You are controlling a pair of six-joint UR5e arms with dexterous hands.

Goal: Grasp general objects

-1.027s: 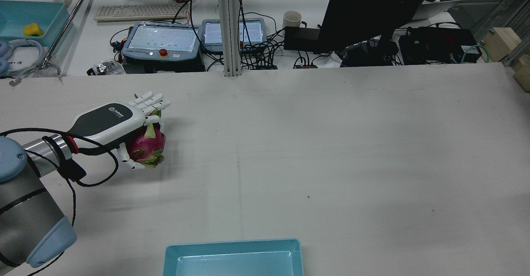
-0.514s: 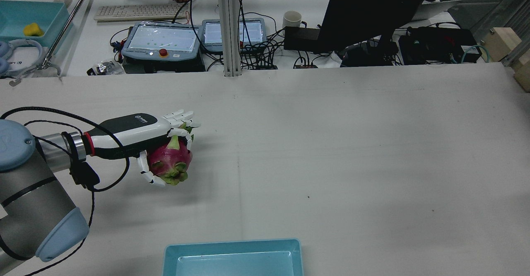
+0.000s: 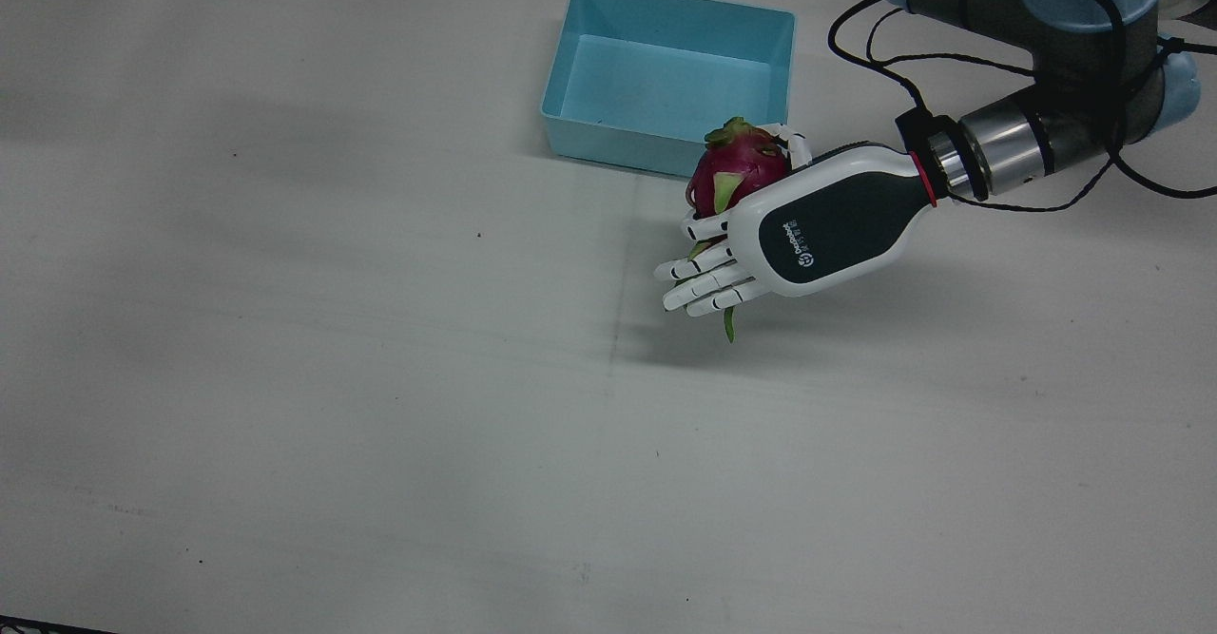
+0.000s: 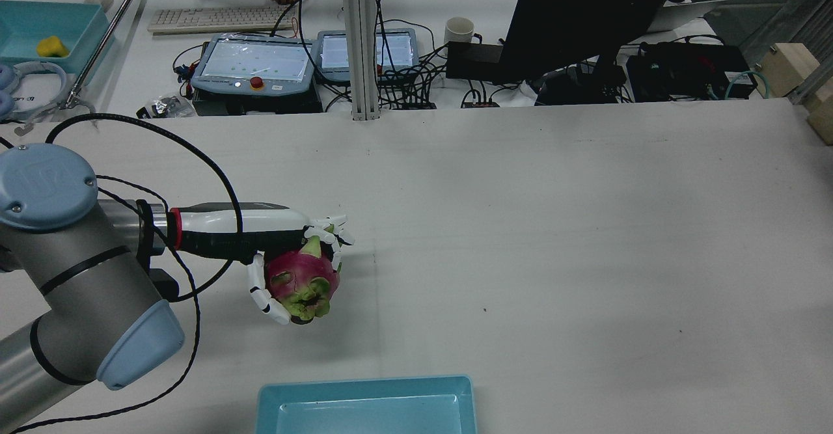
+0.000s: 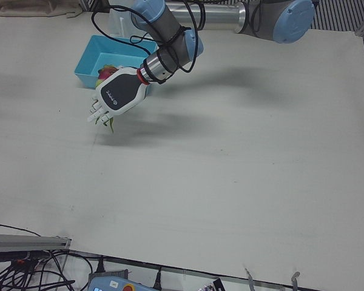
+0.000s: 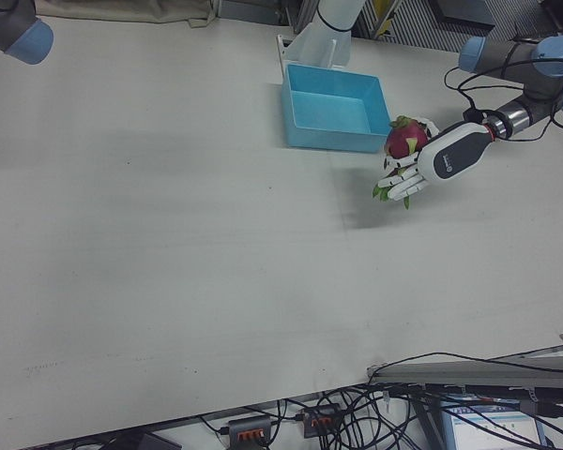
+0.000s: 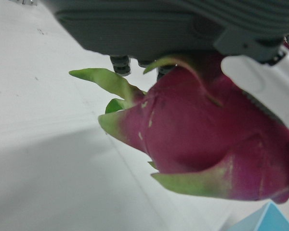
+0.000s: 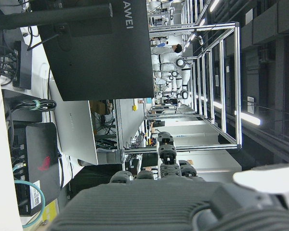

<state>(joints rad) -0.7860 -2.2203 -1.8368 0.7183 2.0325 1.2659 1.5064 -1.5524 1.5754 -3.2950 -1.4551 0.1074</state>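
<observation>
My left hand (image 4: 260, 235) is shut on a pink dragon fruit (image 4: 300, 284) with green scales and holds it above the white table. The fruit hangs under the palm, with fingers (image 4: 260, 297) wrapped round it. In the front view the hand (image 3: 808, 235) and fruit (image 3: 737, 173) hover just beside the near right corner of the light blue bin (image 3: 618, 151). The left hand view is filled by the fruit (image 7: 207, 144). My right hand shows only in its own view (image 8: 159, 207). It is raised off the table, with its fingers extended and nothing in it.
The blue bin (image 4: 364, 385) sits at the table edge nearest the robot, and nothing shows inside it. Beyond the far edge are teach pendants (image 4: 254, 63), a keyboard, a monitor (image 4: 573, 17) and cables. The left arm's elbow (image 4: 71, 271) hangs over the table's left side.
My left hand has carried the dragon fruit rightwards and nearer to the robot's side, towards the blue bin. The arm's elbow has swung further into view.
</observation>
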